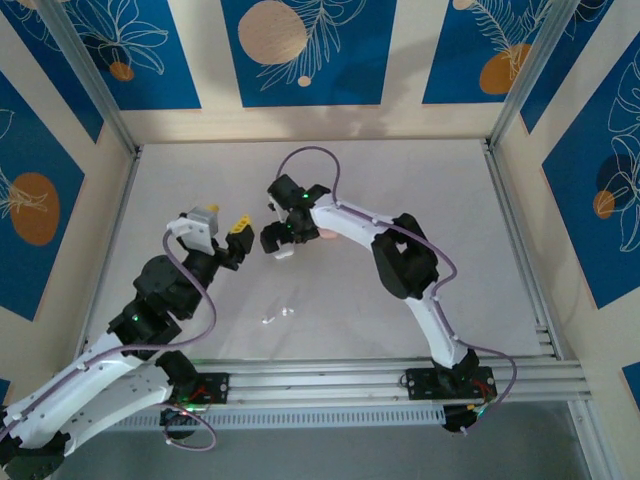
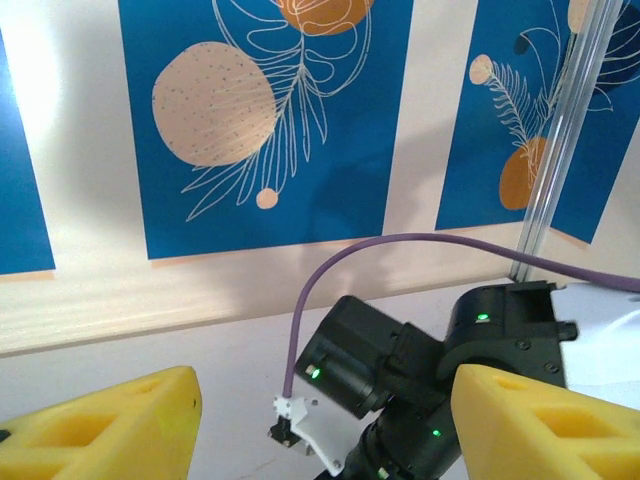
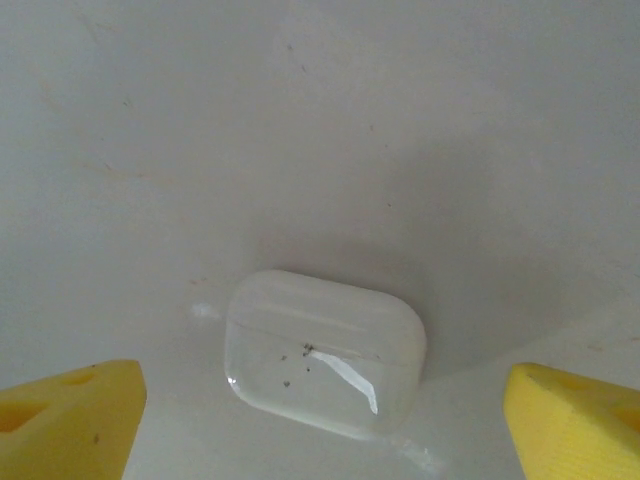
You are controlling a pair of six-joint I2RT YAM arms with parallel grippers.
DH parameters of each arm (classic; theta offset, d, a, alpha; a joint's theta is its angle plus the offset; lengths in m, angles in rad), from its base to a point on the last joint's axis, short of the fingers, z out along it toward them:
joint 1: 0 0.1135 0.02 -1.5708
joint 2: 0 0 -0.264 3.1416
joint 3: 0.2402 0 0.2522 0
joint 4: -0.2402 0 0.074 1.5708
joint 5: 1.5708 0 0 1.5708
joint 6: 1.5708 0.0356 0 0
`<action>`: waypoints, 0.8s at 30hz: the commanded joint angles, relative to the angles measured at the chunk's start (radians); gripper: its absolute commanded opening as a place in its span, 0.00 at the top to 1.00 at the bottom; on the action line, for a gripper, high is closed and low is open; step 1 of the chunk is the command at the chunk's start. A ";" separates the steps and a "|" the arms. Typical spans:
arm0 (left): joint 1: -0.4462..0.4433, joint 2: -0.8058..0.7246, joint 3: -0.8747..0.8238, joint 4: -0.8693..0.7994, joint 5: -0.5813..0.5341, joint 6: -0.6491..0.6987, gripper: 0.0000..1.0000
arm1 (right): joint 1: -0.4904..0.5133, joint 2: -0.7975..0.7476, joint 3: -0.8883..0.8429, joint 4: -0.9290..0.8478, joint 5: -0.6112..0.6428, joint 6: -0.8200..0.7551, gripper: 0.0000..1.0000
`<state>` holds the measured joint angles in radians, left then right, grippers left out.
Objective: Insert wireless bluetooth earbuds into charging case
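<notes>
A closed, glossy white charging case (image 3: 325, 350) lies flat on the white table, also visible in the top view (image 1: 284, 254). My right gripper (image 3: 325, 435) hangs over it, open, with a yellow fingertip on either side and neither touching it. In the top view the right gripper (image 1: 278, 238) points down at mid-table. Two tiny white glossy earbuds (image 1: 268, 319) (image 1: 289, 312) lie loose nearer the front. My left gripper (image 1: 238, 238) hovers just left of the right one, open and empty, its yellow fingers (image 2: 100, 430) wide apart and facing the right wrist (image 2: 380, 360).
A small pink patch (image 1: 327, 235) peeks out beside the right forearm; I cannot tell what it is. Aluminium frame posts (image 1: 510, 90) and patterned blue walls enclose the table. The right arm's purple cable (image 2: 330, 270) loops in front of my left gripper.
</notes>
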<state>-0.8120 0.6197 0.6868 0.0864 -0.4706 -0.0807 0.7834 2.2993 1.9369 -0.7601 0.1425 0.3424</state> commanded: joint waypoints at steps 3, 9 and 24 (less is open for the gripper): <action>0.007 -0.011 -0.006 -0.020 -0.022 -0.012 0.33 | 0.034 0.093 0.140 -0.158 0.114 -0.036 0.07; 0.007 -0.023 -0.009 -0.025 -0.025 -0.011 0.33 | 0.044 0.159 0.227 -0.213 0.122 -0.035 0.14; 0.007 0.000 -0.009 -0.015 -0.006 -0.017 0.33 | 0.051 0.122 0.177 -0.243 0.144 0.002 0.40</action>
<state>-0.8120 0.6182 0.6807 0.0624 -0.4732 -0.0811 0.8291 2.4542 2.1532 -0.9649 0.2714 0.3237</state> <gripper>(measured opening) 0.669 0.608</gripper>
